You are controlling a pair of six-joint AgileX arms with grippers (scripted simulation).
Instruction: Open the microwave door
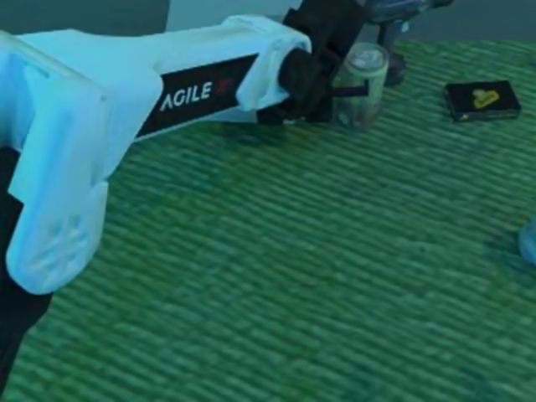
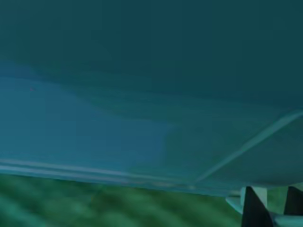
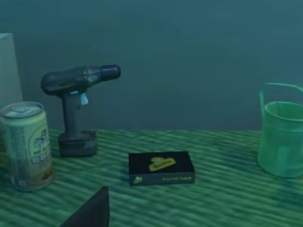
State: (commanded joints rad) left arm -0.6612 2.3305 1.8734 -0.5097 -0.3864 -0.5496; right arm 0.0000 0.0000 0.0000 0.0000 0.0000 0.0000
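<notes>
The microwave [image 1: 219, 12] shows only as a pale block at the table's back edge; its corner also stands in the right wrist view [image 3: 6, 71]. The microwave door [image 2: 94, 118] fills the left wrist view as a flat teal panel with a diagonal edge line. My left arm reaches from the left to the back, and my left gripper [image 1: 328, 60] sits at the microwave's right end beside the can. Its two dark fingers [image 2: 255, 210] stand close together round a pale curved handle piece [image 2: 235, 199] at the door's lower edge. My right gripper, outside the top view, shows one finger [image 3: 94, 210].
A tan can [image 1: 365, 82] stands right by my left gripper. A dark power drill [image 3: 75, 109] stands behind the can. A black box [image 1: 481, 100] lies at the back right. A green bucket [image 3: 281, 137] stands at the right edge. Green mat [image 1: 293, 276] covers the table.
</notes>
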